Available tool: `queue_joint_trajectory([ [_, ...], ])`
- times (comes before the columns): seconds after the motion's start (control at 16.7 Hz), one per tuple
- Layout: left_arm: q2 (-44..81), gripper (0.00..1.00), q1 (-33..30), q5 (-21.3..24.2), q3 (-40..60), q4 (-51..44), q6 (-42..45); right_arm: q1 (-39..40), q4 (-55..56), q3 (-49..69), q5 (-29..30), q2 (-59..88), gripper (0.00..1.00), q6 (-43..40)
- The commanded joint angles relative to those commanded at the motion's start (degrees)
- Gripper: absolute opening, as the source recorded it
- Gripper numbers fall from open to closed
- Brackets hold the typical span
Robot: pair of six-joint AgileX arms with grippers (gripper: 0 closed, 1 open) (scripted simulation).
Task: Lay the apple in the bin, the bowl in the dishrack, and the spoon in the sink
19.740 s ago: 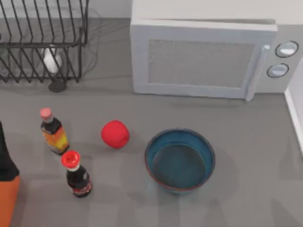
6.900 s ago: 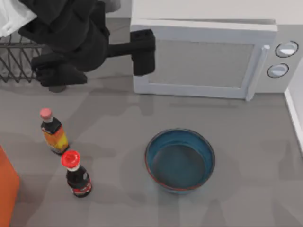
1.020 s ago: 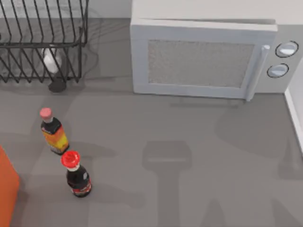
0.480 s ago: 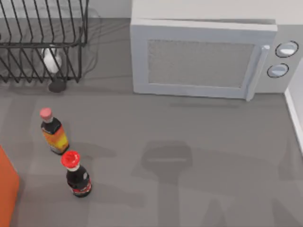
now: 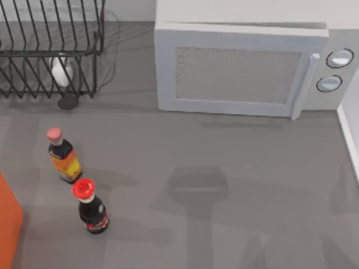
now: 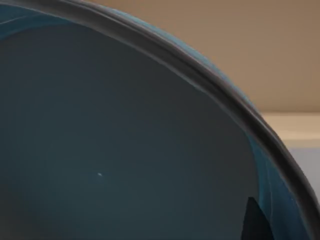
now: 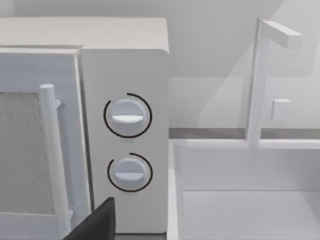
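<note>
Bench: grey surface (image 5: 235, 168), with a white microwave (image 5: 241, 67) along its back edge and a white sink (image 7: 245, 195) just beside the microwave on the right
Left hand: a dark finger tip (image 6: 256, 222) shows in the left wrist view against the bowl's inner wall; whether the hand is apart or clamped I cannot tell
Bowl: teal-blue inside (image 6: 115, 145) seen close up in the left wrist view, its grey rim curving across a tan background
Right hand: dark corner of it (image 7: 95, 222) low in the right wrist view, facing the microwave's 2 dials; its state I cannot tell
Dishrack: black wire rack (image 5: 50, 50) at the back left of the bench
Bin: orange edge (image 5: 8, 218) at the left side of the bench
Bottles: 2 upright near the left, a pink-capped one (image 5: 63, 157) and a red-capped one (image 5: 91, 207) just beside it
</note>
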Motion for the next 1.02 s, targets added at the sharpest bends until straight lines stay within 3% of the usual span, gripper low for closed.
queue_joint_trajectory([
  [0.24, 8.57, 0.0, -0.79, -0.8, -0.66, 8.61, 0.03, 0.0, 0.0, 0.0, 0.0, 0.0, 1.0, 0.0],
  [0.72, 36.98, 0.0, -4.29, -3.96, -6.27, 45.97, -0.28, 0.0, 0.0, 0.0, 0.0, 0.0, 1.0, 0.0],
  [1.02, 47.79, 0.0, -6.11, -5.5, -10.56, 58.96, 0.07, 0.0, 0.0, 0.0, 0.0, 0.0, 1.0, 0.0],
])
